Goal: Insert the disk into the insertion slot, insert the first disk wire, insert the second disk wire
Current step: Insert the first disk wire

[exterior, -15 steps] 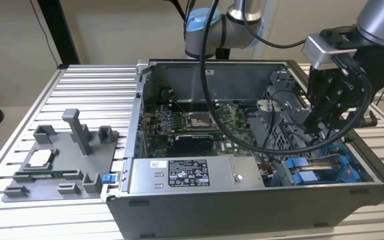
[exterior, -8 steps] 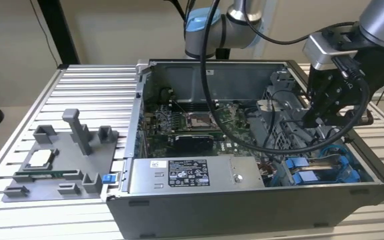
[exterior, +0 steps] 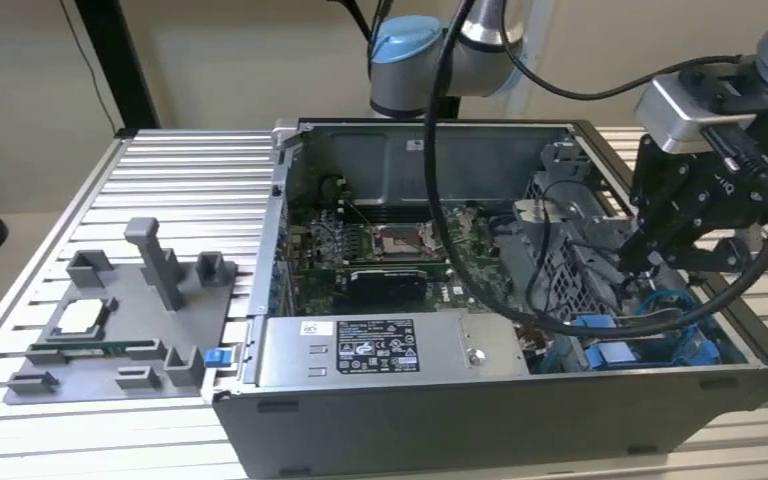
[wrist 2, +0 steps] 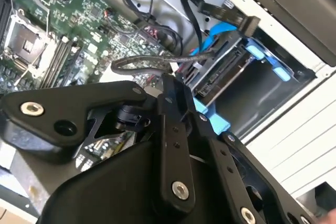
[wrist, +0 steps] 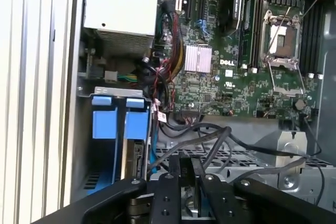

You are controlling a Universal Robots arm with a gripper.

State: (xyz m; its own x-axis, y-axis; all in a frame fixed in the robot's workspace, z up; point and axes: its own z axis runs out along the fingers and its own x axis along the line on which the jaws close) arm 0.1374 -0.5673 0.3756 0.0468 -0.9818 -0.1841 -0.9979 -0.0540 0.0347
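In the exterior view, from its left, I see the power supply (exterior: 357, 345), then the slot (exterior: 564, 275), and the gripper (exterior: 640, 258) hangs just above it. I judge the disk (wrist 2: 226, 72) already sits inside the slot, with its long axis running inward and its connector end towards the gripper. A black wire (wrist 2: 147, 64) loops close by. The gripper is closed, not spread; the wrist views show that.

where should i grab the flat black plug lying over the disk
Likely the rigid body of the black plug, pinched across its broad flat faces, not the limp wire behind. Come from the case's open side, where it lies loose above the disk.
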